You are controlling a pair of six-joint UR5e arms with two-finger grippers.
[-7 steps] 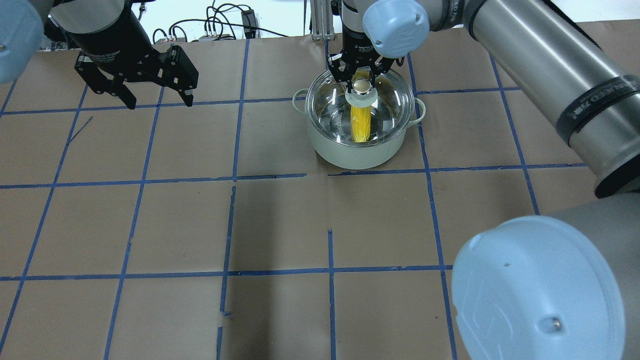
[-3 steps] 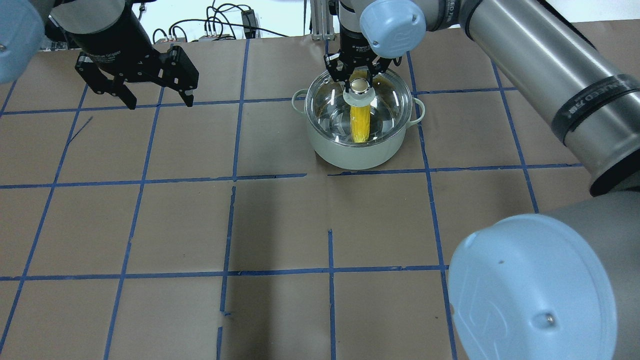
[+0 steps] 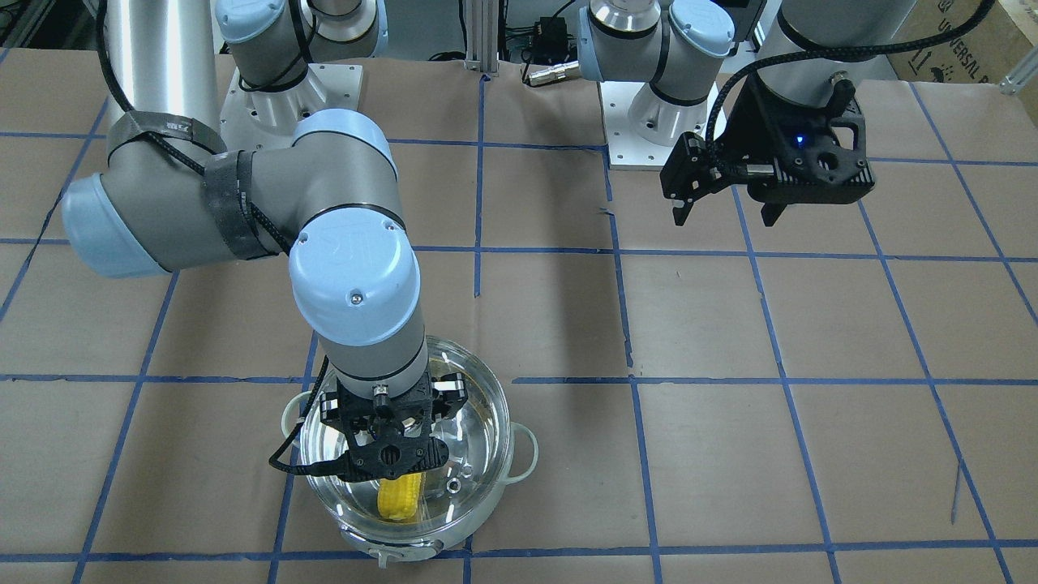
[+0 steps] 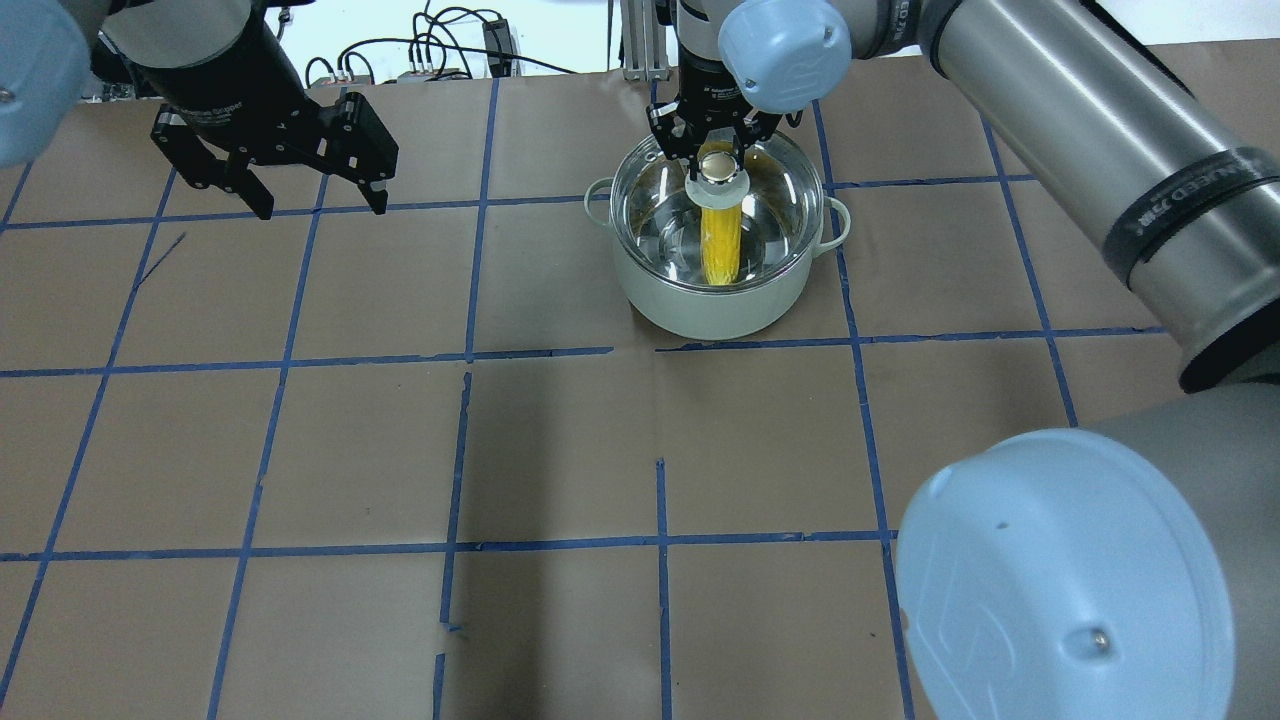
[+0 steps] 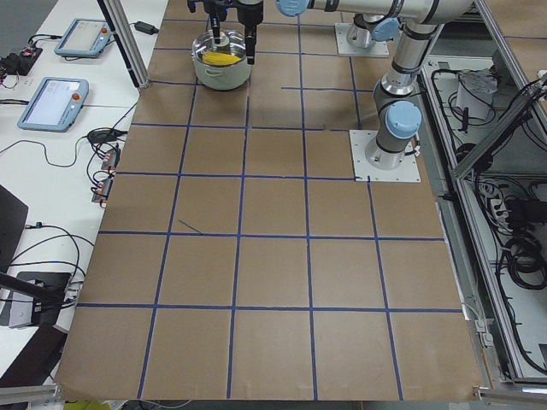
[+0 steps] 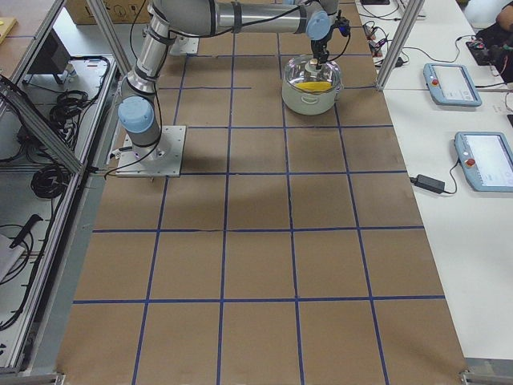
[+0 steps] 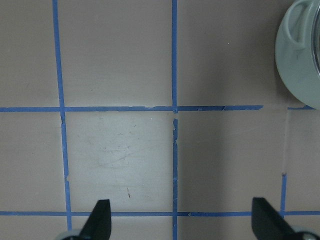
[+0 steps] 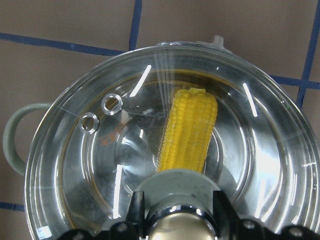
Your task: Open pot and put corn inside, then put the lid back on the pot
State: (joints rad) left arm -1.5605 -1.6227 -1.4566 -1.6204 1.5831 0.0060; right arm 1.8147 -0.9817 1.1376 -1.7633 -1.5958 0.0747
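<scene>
Right arm reaches from the near right of the overhead view out to the far middle of the table [image 4: 560,450], forearm long and sloping, wrist turned straight down over the pot [image 4: 700,315]. Right gripper [image 4: 716,166] points vertically down, its two fingers clamped on either side of the knob [image 8: 180,225] of the lid [image 4: 655,215]; right wrist view shows both black fingers against the knob's sides. Clear glass lid covers the pot mouth, roughly centred; cannot tell whether its rim sits fully on the pot or hangs just above it. Corn cob [image 8: 187,127] lies inside the pot on the bottom, seen through the glass, running from under the knob toward the pot wall. Pot stands on the brown-paper table with blue tape grid, on the side far from the robot base. Left arm is at the table's left, well apart from the pot. Left gripper [image 4: 320,200] hovers above the paper, aimed down, fingers spread wide apart. Left wrist view looks straight down on the grid, with the pot's pale loop handle [image 7: 295,20] in the top right corner
</scene>
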